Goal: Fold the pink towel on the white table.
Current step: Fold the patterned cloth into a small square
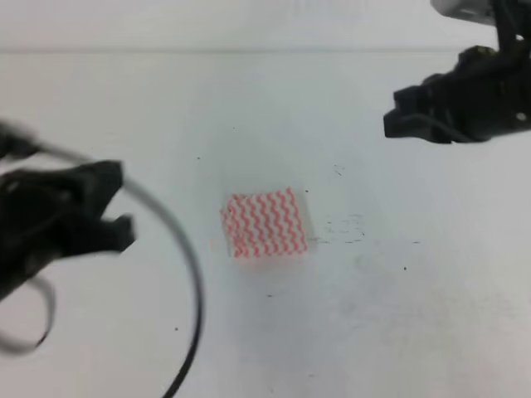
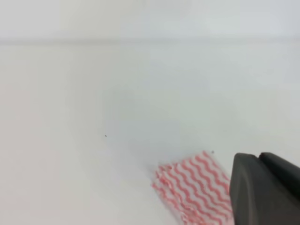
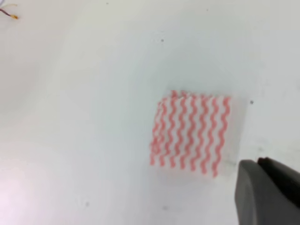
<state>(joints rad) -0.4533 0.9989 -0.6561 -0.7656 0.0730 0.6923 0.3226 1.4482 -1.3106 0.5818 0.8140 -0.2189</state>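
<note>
pink towel lies small and flat on the white table; left gripper and right gripper hold nothing, jaw state unclear.

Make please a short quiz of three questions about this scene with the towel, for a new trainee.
1. True or false: the left gripper is touching the pink towel.
2. Multiple choice: in the exterior high view, where does the right gripper hang? A) directly over the towel B) toward the upper right, away from the towel C) below the towel, near the bottom edge
3. Short answer: what lies on the white table between the two grippers?

Key:
1. False. It is off to the left, apart from the towel.
2. B.
3. The pink towel, lying flat as a small, roughly square shape, with nothing holding it.
</note>
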